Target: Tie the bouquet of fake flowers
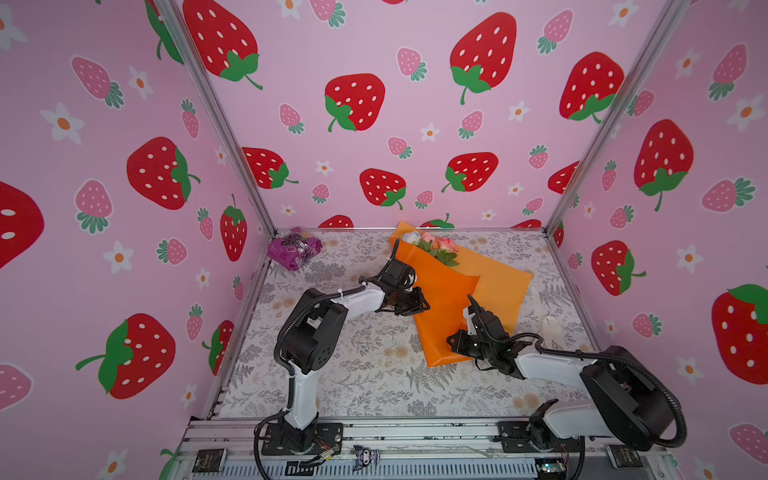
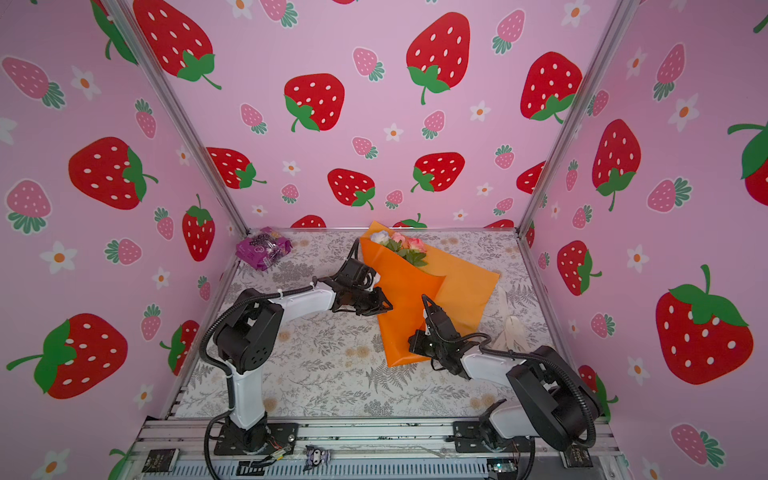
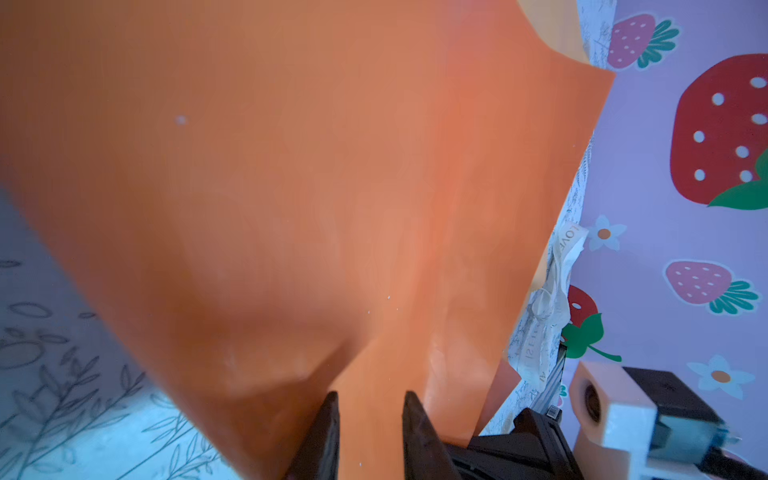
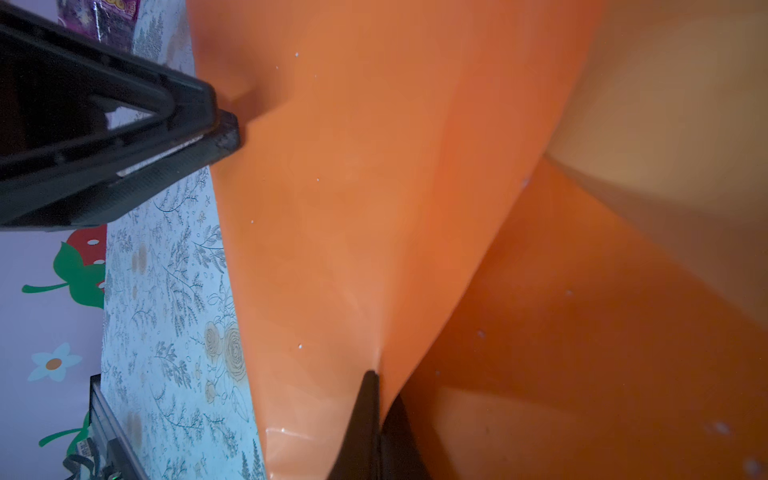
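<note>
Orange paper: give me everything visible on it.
The paper is a glossy, smooth orange sheet, folded into a cone around the roses, which poke out at its far, open end. It lies on the table, narrow end toward the near side; one flap overlaps from the left, a paler part spreads right. No tie shows on it. The right tool is shut on a fold of it; the left tool meets its left edge, jaws apart.

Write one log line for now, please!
left pincer: open, at orange paper edge | right pincer: shut on orange paper | tie: pending
</note>
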Tool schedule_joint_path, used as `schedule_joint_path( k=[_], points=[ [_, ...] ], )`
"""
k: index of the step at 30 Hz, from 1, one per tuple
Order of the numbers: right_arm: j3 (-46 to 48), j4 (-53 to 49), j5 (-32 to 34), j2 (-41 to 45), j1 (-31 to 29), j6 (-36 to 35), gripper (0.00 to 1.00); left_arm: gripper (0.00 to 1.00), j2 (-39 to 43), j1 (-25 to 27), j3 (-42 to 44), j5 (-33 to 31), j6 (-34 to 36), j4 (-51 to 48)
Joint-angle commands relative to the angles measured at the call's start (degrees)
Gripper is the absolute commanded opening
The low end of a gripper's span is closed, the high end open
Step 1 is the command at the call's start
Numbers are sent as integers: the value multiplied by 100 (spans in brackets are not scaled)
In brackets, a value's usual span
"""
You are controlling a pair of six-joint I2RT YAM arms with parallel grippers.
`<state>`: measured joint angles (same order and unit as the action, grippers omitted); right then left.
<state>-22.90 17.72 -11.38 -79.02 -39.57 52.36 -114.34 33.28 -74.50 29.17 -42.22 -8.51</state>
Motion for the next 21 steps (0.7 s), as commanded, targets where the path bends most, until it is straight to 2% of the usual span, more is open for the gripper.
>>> schedule_joint_path(
  k=[1, 2, 4, 7, 10, 13, 16, 19, 21],
  points=[
    [-178, -196, 15, -34, 19, -58, 7, 28, -73, 12, -16, 136, -116, 291],
    [-226, -284, 22, 4, 22, -61, 9, 28, -100, 20, -12, 112, -103, 281],
    [-322, -495, 88, 142, 23, -62, 20, 28, -163, 33, -4, 105, -94, 289],
    [-448, -769, 142, 480, 20, -78, 22, 28, -237, 73, -12, 140, -77, 310],
    [-599, -1202, 380, 968, 20, -125, 37, 27, -248, 121, 29, 142, -54, 352],
    [-587, -1211, 406, 1360, 20, -87, 42, 27, -263, 157, 110, 160, -93, 467],
    [-555, -705, -222, 1394, -33, -147, 41, 27, -303, 204, 148, 162, -94, 523],
    [-700, -400, -757, 949, -329, -171, 32, 27, -319, 232, 173, 189, -129, 602],
    [-860, -426, -835, 576, -556, -285, 25, 27, -317, 257, 175, 171, -138, 621]
  ],
)
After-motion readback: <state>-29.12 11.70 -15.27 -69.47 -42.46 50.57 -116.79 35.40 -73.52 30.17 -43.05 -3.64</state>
